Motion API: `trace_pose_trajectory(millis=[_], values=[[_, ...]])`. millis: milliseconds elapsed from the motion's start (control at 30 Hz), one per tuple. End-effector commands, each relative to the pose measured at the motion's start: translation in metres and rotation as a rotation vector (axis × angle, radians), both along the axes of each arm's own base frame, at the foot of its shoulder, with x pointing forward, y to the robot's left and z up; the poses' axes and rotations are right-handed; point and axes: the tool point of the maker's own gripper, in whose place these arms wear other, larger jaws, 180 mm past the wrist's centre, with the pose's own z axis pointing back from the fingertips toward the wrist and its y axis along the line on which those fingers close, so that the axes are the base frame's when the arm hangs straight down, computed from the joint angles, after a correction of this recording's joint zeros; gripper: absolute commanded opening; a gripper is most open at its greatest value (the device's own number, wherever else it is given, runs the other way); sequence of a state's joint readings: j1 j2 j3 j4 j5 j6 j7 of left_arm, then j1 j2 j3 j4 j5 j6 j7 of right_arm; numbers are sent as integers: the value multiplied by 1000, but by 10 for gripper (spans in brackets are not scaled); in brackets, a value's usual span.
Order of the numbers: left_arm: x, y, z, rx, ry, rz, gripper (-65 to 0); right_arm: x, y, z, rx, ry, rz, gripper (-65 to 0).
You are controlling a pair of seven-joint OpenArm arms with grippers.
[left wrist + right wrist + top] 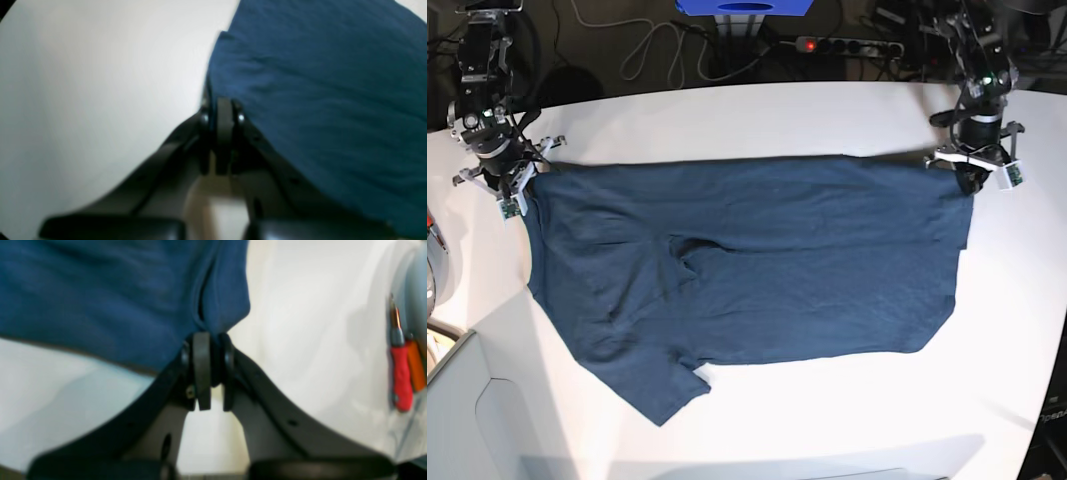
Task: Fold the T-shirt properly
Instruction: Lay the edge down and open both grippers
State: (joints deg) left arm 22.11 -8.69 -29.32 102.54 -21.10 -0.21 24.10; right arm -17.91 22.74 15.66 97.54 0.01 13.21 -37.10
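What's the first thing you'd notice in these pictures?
A big navy T-shirt lies spread across the middle of the white table, one sleeve poking toward the near edge. At its far corners, the right claw and left claw each pinch the cloth. Red and orange tools show in the right wrist view.

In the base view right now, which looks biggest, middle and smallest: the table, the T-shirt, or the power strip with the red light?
1. The table, which spreads almost across the picture.
2. The T-shirt, covering much of the tabletop.
3. The power strip, a small bar; it sits farther back, so it may look smaller than it is.
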Motion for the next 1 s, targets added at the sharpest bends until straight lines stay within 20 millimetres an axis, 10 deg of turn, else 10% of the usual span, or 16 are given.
trace_pose_trajectory(millis=[0,800,967], values=[[-1,2,11,26,-27,-6,-650,7,-5,12,-22,-39,13,-649],[-79,3,-19,23,155,30,-650,-47,-18,6,-64,63,-19,-642],[-79,2,-18,23,155,26,-648,-47,-16,12,-75,73,-17,-529]])
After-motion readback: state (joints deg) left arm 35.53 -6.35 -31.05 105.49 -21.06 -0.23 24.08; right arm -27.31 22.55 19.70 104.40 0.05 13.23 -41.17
